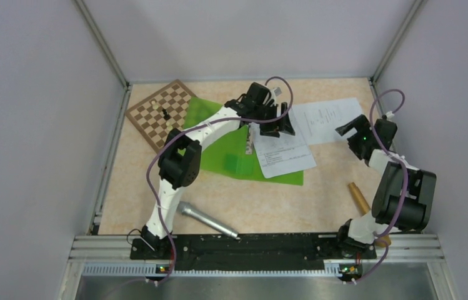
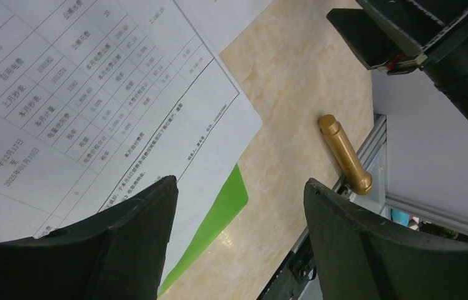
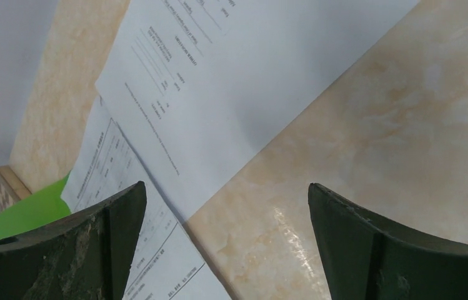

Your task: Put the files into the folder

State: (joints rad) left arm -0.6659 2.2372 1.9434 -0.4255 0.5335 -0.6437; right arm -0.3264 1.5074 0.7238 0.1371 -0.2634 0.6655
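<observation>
The green folder (image 1: 231, 159) lies open on the table, left of centre. One printed sheet (image 1: 284, 153) rests on its right half, overhanging the right edge. A second sheet (image 1: 331, 119) lies on the table to the right, overlapping the first. My left gripper (image 1: 279, 127) hovers open above the first sheet's top edge; its wrist view shows that sheet (image 2: 94, 112) and the folder's corner (image 2: 219, 212). My right gripper (image 1: 348, 134) is open and empty beside the second sheet's right edge; both sheets (image 3: 237, 81) show in its wrist view.
A brown checkered board (image 1: 162, 112) with a small dark piece lies at the back left, partly under the folder. A silver microphone (image 1: 209, 219) lies near the front edge. A brass cylinder (image 1: 360, 197) lies at the front right and also shows in the left wrist view (image 2: 343, 153).
</observation>
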